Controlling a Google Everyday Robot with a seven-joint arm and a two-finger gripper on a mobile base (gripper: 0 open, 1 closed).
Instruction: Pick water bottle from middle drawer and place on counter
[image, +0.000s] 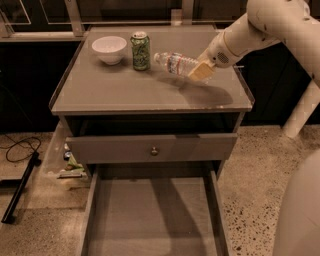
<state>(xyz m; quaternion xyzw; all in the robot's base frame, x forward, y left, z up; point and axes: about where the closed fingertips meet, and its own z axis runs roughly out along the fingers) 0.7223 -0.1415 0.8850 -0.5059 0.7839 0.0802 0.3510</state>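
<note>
Gripper clamped on the base of the water bottle, held sideways above the counter toward its right side, cap near the green can.

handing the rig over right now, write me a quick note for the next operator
Claw: over the right side of the counter, closed on the base end of the water bottle.
Water bottle: nearly level, cap pointing at the green can; whether it touches the counter is unclear.
Middle drawer: pulled out, nothing on the floor that shows.
Done: bottle is out of the drawer and at the counter.
Left: set it down right of the can, away from the white bowl, open the claw, back the arm off.
</note>
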